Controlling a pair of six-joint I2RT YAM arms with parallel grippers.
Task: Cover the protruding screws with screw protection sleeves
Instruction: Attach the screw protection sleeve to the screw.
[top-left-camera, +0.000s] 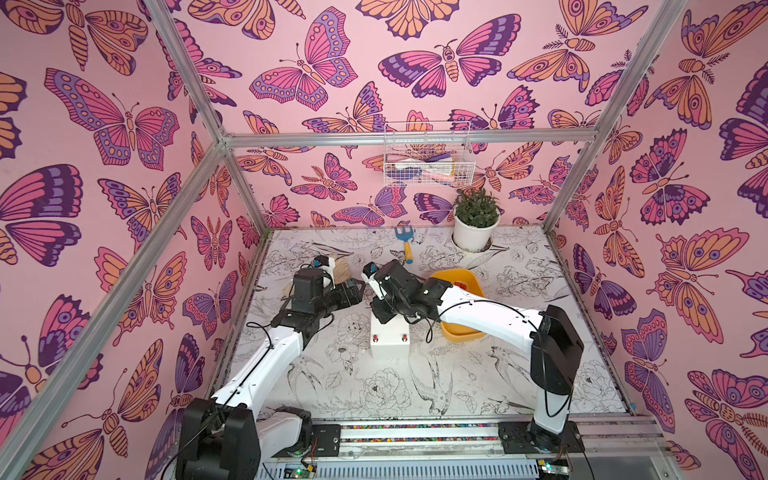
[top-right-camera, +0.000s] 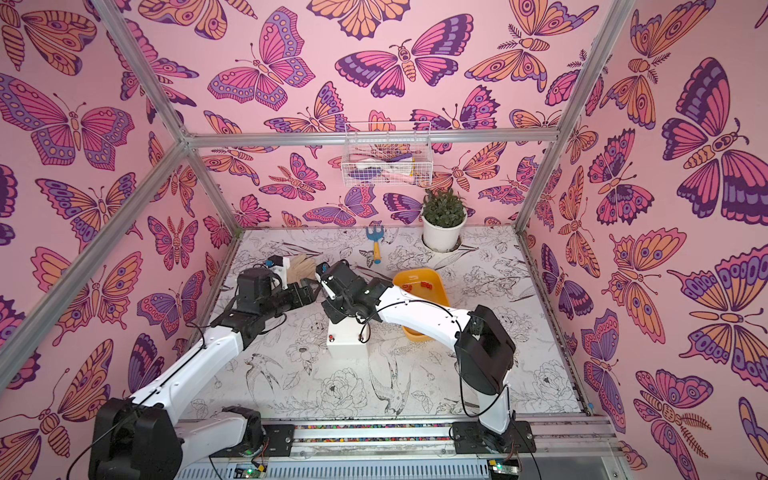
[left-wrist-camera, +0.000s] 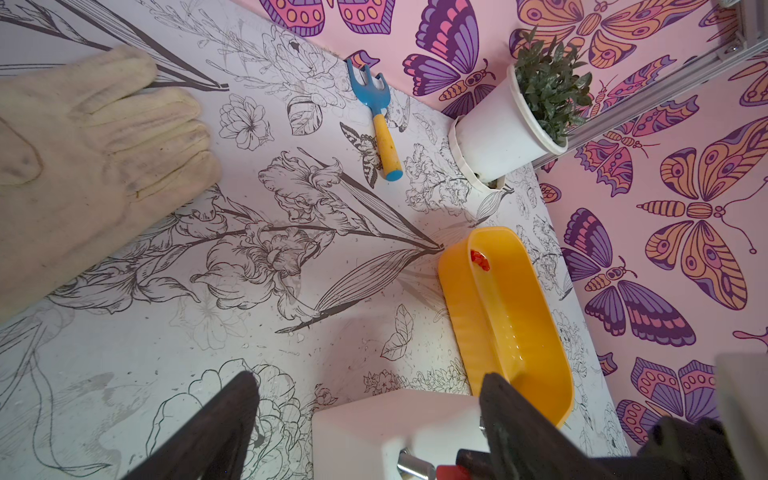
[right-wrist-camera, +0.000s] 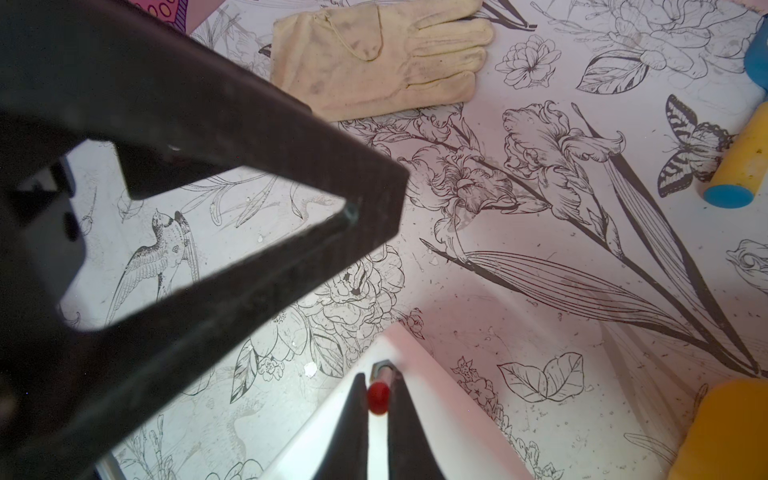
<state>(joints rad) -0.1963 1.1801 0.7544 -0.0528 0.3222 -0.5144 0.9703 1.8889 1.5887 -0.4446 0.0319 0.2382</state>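
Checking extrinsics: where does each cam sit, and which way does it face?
Both top views: high at the front, looking down and back across the table; left arm and right arm in frame.
Left wrist: looks past the open left pincer toward the plant pot.
Right wrist: looks past the right pincer, shut on a red sleeve at a screw, toward the glove.
Shared: glove and white box in both wrist views.

Glossy plastic tray (left-wrist-camera: 461, 307); matt cloth glove (left-wrist-camera: 83, 166); shiny metal screw (right-wrist-camera: 384, 372).
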